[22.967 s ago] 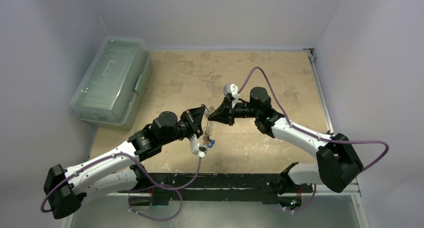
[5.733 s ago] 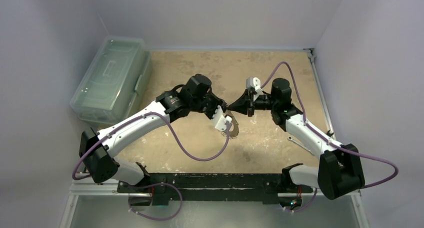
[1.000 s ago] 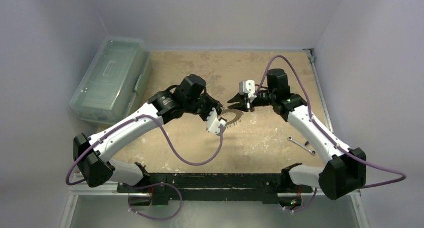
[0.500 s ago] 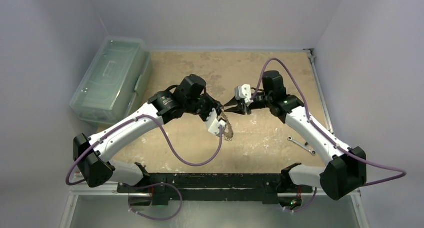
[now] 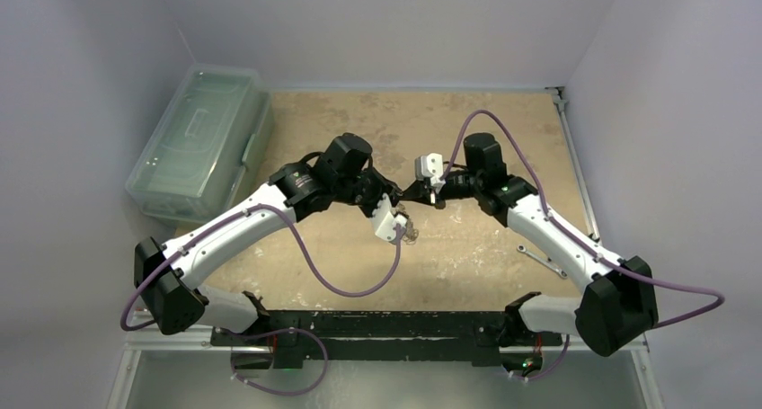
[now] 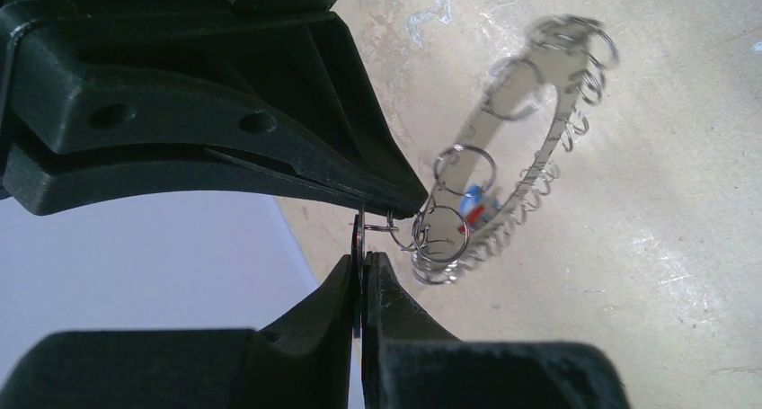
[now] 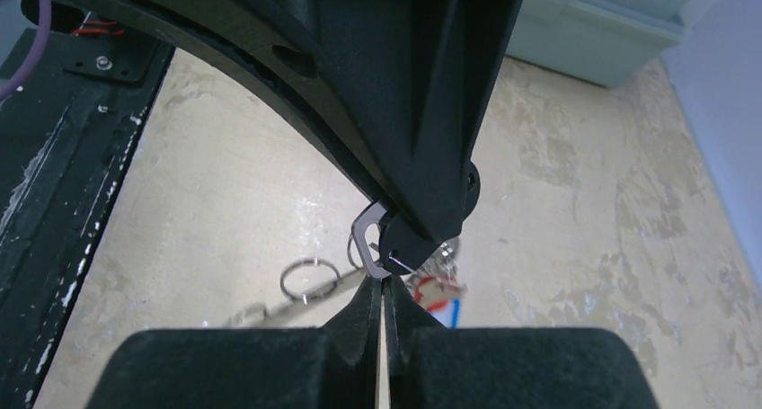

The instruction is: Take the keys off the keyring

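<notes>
Working 1 key (image 6: pixel 358 238) off keyring (image 6: pixel 492 111), dangling mid-frame over worktop (image 6: pixel 683 274).
With left end effector (image 6: pixel 362 265) pinched shut on key and right end effector (image 7: pixel 382 288) closed beside it, hold unclear: pull apart gently, without twisting.

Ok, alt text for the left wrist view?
The left gripper, shut, pinches a thin dark tab linked to the keyring, which hangs blurred above the table. The right gripper reaches in from the upper left, its tip at the same link.

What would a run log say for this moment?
left gripper: shut on key | keyring: hanging from that key | right gripper: shut, tips beside left gripper's
</notes>
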